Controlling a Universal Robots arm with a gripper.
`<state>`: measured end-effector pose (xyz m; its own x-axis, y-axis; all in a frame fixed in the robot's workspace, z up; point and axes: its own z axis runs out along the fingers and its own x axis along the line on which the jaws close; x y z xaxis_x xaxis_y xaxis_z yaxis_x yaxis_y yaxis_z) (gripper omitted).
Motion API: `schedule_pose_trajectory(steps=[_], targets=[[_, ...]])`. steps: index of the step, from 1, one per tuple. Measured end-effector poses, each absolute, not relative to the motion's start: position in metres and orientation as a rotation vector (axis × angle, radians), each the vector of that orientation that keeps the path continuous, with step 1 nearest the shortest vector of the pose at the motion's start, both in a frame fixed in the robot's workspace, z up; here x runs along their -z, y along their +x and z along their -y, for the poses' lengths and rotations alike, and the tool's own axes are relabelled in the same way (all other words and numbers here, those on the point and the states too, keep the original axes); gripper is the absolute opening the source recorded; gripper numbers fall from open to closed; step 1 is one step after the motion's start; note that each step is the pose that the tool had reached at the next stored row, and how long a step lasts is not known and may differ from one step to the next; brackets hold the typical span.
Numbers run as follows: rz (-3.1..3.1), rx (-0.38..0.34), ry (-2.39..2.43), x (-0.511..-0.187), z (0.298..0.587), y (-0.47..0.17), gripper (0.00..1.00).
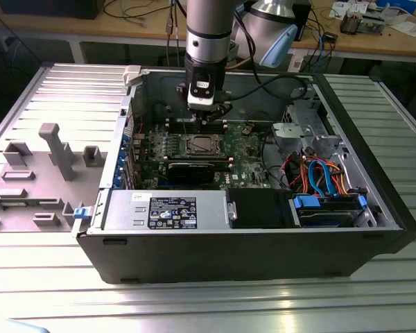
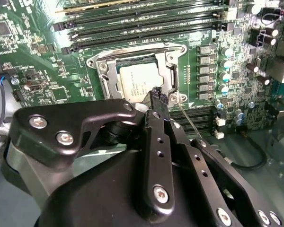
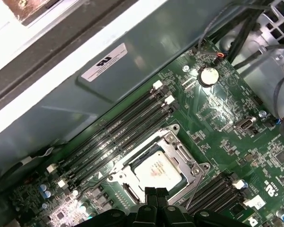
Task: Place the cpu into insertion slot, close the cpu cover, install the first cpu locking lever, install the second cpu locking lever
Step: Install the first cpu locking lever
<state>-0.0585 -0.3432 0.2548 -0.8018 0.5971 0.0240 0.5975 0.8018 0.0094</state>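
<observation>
In the first wrist view we see the cpu seated in the slot, cover down around it. Our hand hovers over the slot's edge, fingers pressed together on nothing. A thin lever angles away beside it.

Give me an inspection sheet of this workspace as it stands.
Surface: ribbed metal table carrying an open computer case.
Job's things: cpu seated in the insertion slot; cpu cover lying flat around it.
Clutter: grey fixture blocks at the exterior view's left.
Grippers: gripper shut, tips close by the cpu cover's edge.
Cables: orange and blue cables inside the case; black cable off the arm.
Surroundings: cluttered workbench behind.
</observation>
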Motion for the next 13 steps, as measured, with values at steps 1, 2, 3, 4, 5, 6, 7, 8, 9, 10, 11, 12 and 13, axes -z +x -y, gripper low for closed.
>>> schedule_pose_trajectory(steps=[1,2,3,4,5,6,7,8,9,10,11,12,13], targets=[[2.968,0.026,-0.967,-0.2548,0.3432,-0.0586,0.11],[2.969,0.026,-0.964,-0.2548,0.3432,-0.0585,0.11],[2.969,0.025,-0.964,-0.2548,0.3432,-0.0586,0.11],[2.969,0.026,-0.964,-0.2548,0.3432,-0.0585,0.11],[2.969,0.026,-0.964,-0.2548,0.3432,-0.0586,0.11],[2.969,0.025,-0.964,-0.2548,0.3432,-0.0585,0.11],[2.969,0.026,-0.964,-0.2548,0.3432,-0.0585,0.11],[2.969,0.026,-0.963,-0.2548,0.3432,-0.0585,0.11],[2.969,0.026,-0.963,-0.2548,0.3432,-0.0585,0.11],[2.969,0.026,-0.963,-0.2548,0.3432,-0.0586,0.11],[2.969,0.026,-0.963,-0.2548,0.3432,-0.0585,0.11],[2.969,0.026,-0.963,-0.2548,0.3432,-0.0585,0.11],[2.969,0.026,-0.963,-0.2548,0.3432,-0.0585,0.11]])
